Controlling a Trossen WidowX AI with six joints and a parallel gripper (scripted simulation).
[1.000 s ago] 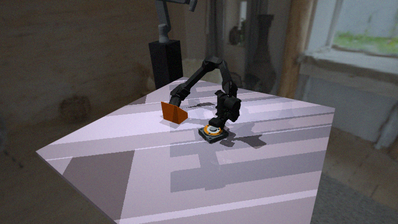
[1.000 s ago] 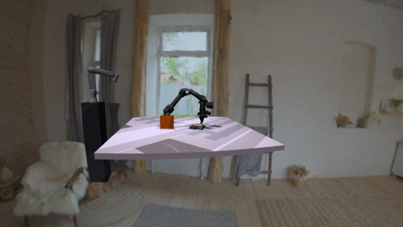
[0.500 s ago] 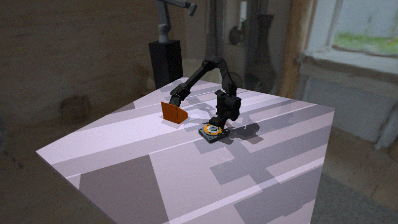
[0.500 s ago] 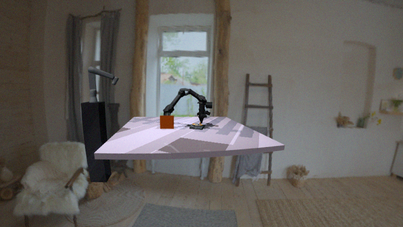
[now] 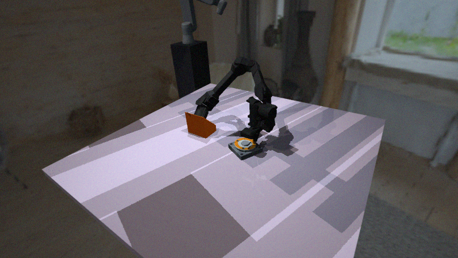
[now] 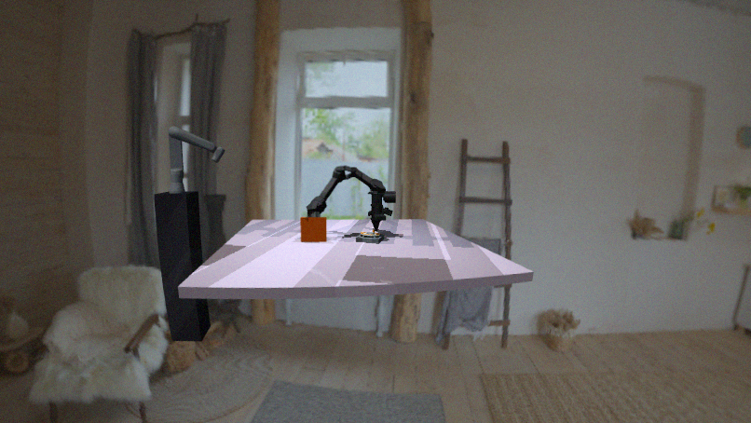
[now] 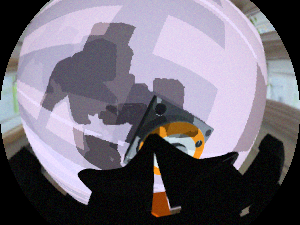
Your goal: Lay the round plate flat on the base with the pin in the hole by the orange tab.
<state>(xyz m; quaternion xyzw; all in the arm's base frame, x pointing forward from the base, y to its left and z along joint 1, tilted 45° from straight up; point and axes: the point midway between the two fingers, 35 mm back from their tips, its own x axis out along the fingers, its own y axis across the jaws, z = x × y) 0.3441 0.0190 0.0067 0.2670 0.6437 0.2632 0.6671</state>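
Top view: the pincer (image 5: pixel 248 137), shut with nothing in it, hangs at the plate's (image 5: pixel 245 144) twelve o'clock edge. Pressed down rather than swept sideways, it would likely jam the plate harder on the hidden pin. The plate, orange-ringed with a grey centre, sits on the dark base (image 5: pixel 243 153) mid-bench (image 5: pixel 160 192).

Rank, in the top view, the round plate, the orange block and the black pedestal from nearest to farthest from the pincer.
1. Round plate: directly under the shut pincer, on its dark base.
2. Orange block: to the image left, on the table by the arm's foot.
3. Black pedestal: beyond the table's far edge, farthest off.
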